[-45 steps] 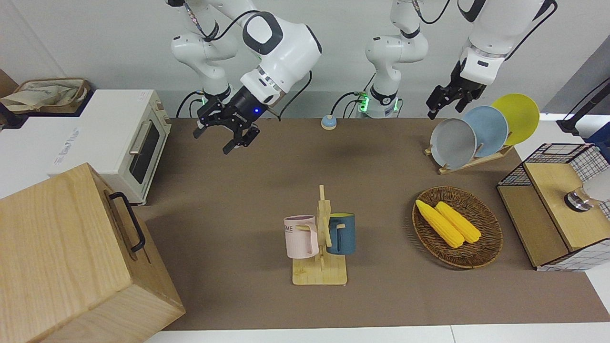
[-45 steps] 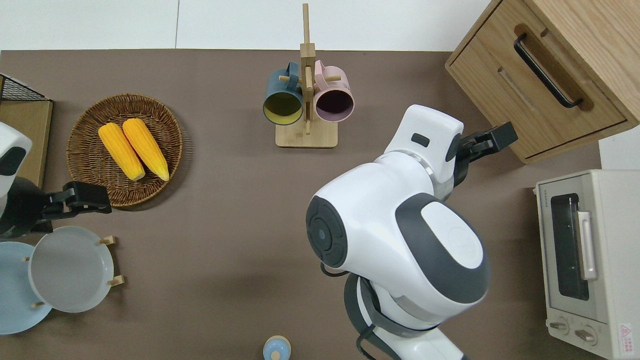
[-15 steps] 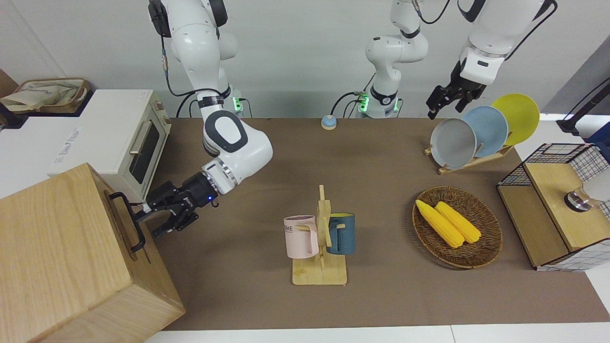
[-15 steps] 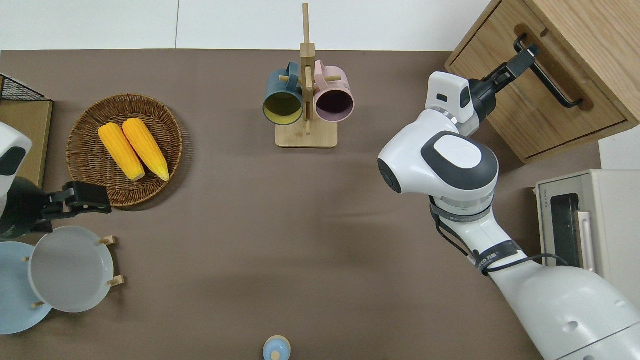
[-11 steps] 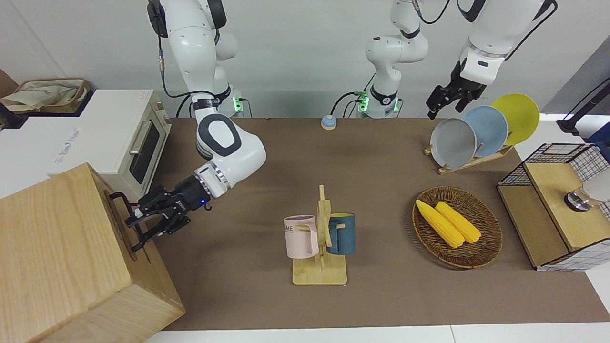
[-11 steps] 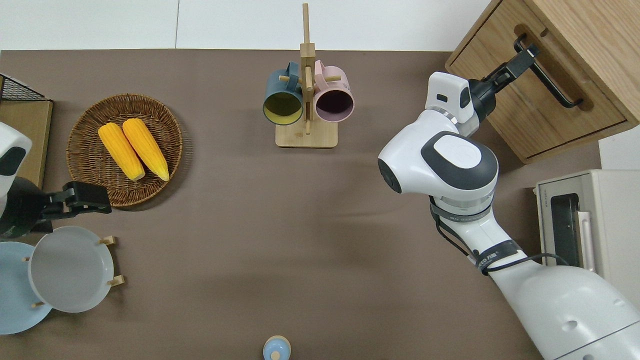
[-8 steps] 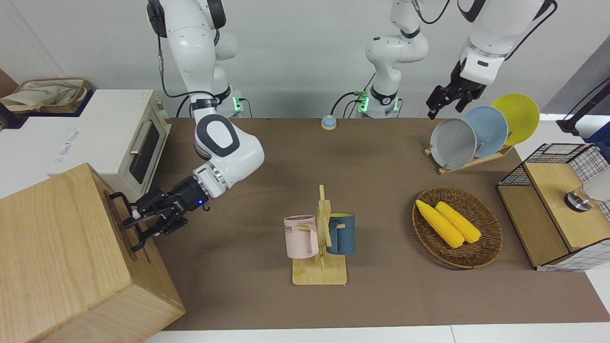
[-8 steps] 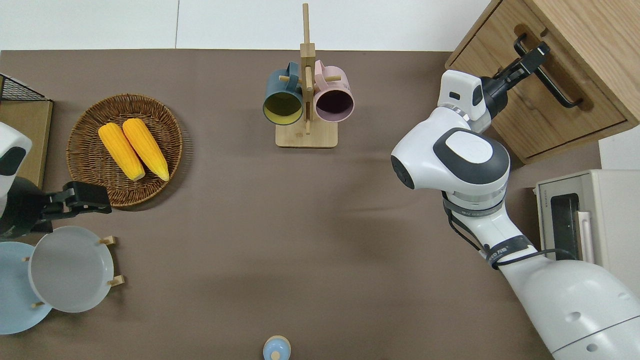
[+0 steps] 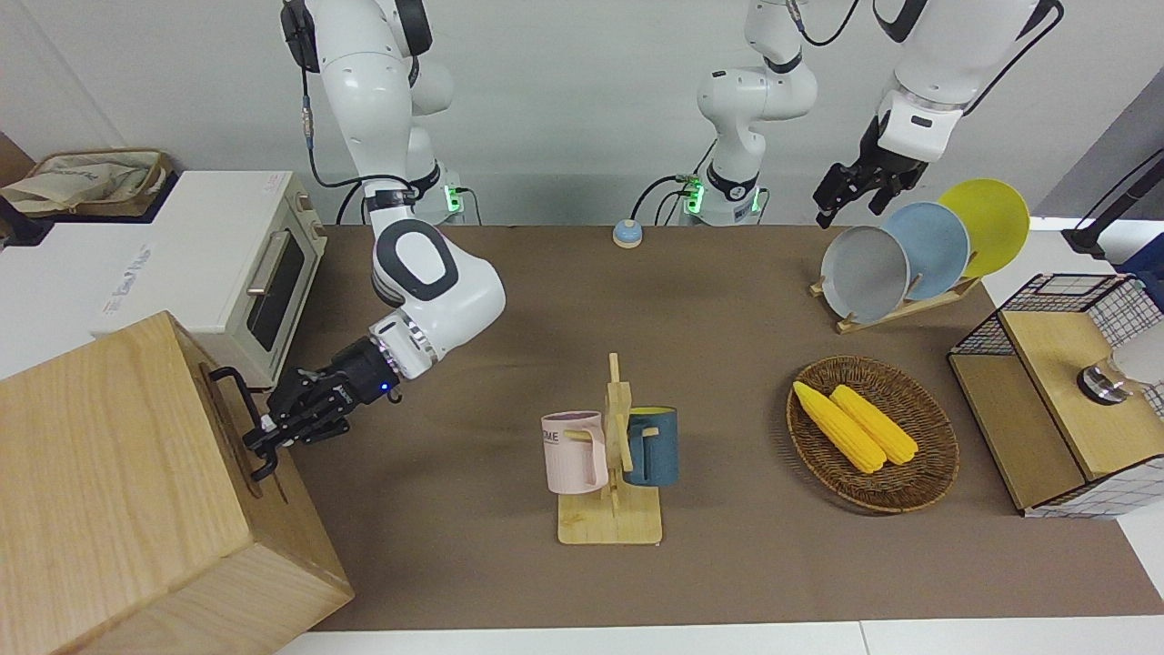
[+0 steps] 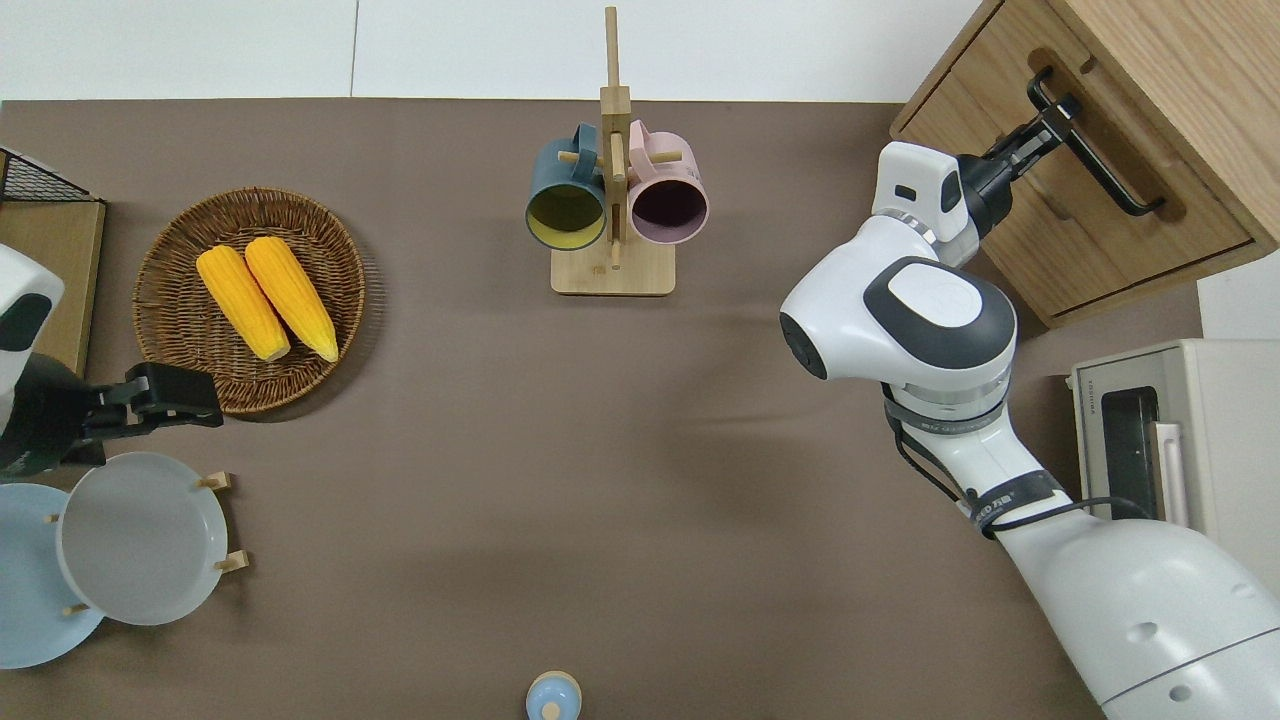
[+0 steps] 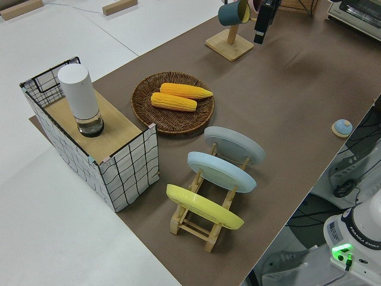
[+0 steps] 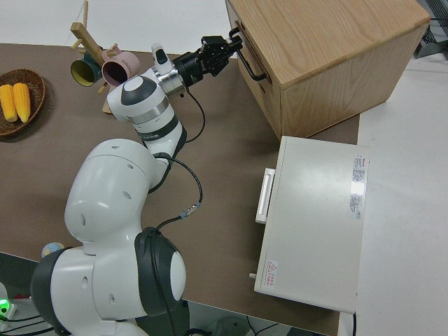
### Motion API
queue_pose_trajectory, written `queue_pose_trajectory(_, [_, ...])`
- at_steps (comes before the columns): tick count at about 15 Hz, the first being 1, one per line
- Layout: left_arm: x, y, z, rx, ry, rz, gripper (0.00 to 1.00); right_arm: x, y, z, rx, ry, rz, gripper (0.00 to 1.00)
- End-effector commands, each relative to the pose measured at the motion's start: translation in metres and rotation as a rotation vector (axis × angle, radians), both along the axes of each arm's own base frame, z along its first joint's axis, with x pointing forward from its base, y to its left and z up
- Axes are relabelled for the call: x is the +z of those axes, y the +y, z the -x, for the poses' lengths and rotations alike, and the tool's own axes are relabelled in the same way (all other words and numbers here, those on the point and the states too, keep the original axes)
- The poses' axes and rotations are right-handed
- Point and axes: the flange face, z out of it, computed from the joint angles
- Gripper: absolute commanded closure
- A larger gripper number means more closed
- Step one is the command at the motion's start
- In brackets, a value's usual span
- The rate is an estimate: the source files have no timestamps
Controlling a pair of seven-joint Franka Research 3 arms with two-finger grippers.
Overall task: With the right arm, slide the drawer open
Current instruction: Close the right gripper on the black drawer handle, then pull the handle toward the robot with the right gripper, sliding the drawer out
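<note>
Front view showed a brown table with a large pale wooden cabinet at the right arm's end. The drawer in the cabinet's face looked closed. The right gripper reached to the drawer's black bar handle, its fingers closed around the bar near the handle's end farther from the robots. A white toaster oven stood beside the cabinet, nearer to the robots. The left arm was parked; the left gripper had its fingers spread.

Overhead view showed the cabinet at an angle to the table edge, the drawer flush with the cabinet front. The right gripper met the handle close to its end farther from the robots, fingers pinching the bar. A wooden mug rack with a blue mug and a pink mug stood well apart from the cabinet, toward the left arm's end. A wicker basket with two corn cobs lay farther still that way.

Left side view showed the basket, three plates in a wooden rack, and a wire-grid box; only a bit of the cabinet showed at the top edge.

Right side view showed the right gripper clamped on the handle in front of the drawer, with the toaster oven beside the cabinet.
</note>
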Motion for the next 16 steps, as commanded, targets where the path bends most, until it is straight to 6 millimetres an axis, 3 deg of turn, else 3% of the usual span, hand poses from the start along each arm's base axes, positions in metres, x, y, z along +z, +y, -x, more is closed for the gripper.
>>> queue_pose_trajectory(1, [0.005, 0.002, 0.004, -0.006, 0.005, 0.001, 0.01, 0.005, 0.023, 0.002, 0.002, -0.043, -0.034, 0.99])
queue_pose_trajectory(10, [0.005, 0.002, 0.004, -0.006, 0.005, 0.001, 0.01, 0.012, 0.079, 0.028, -0.054, -0.048, -0.071, 1.0])
queue_pose_trajectory(16, [0.005, 0.002, 0.004, -0.006, 0.005, 0.001, 0.01, 0.02, 0.133, 0.06, -0.102, -0.038, -0.097, 1.0])
